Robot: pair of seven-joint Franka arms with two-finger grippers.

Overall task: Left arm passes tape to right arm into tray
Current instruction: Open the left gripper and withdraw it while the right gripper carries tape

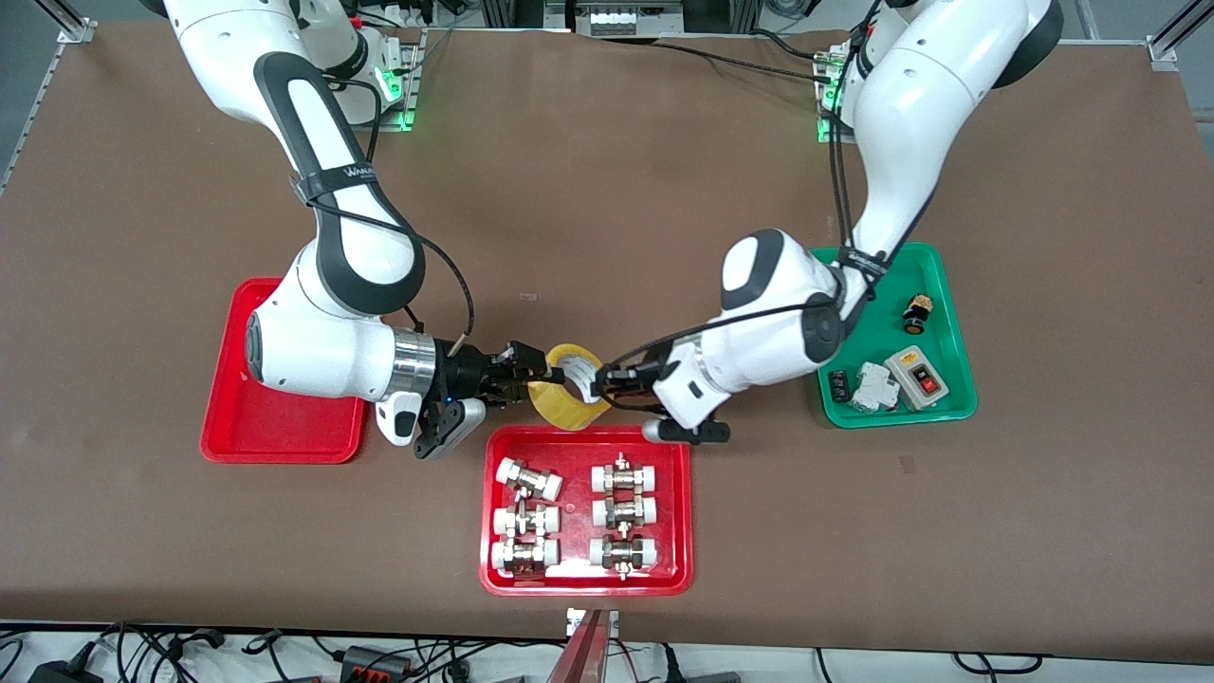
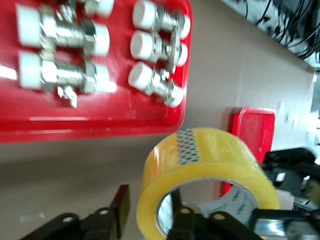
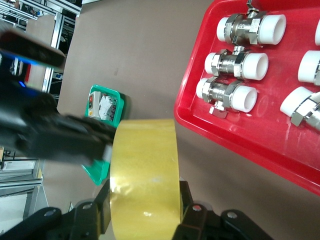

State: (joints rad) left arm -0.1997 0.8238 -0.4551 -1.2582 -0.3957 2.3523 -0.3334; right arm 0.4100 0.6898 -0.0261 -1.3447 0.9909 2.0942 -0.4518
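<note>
I am in the middle of the handover. The tape (image 1: pixel 570 387) hangs in the air above the bare table, just above the edge of the red tray of metal fittings (image 1: pixel 586 507) that faces the robots' bases, roughly midway between the table's two ends. My left gripper (image 1: pixel 601 383) is opening around the roll's wall, one finger inside the hole and one outside, as my left wrist view shows. My right gripper (image 1: pixel 531 379) has the roll from the opposite rim; in the right wrist view its fingers (image 3: pixel 185 204) sit on either flat side of the tape (image 3: pixel 145 177), pressed against it as far as I can judge. So only my right gripper seems to hold the roll now.

Next, I think, my left fingers must draw back toward the green tray (image 1: pixel 948 327) without dragging the roll. Then my right arm should carry the tape to the tray (image 1: pixel 248 425) near the right arm's end of the table, lower it and let go
</note>
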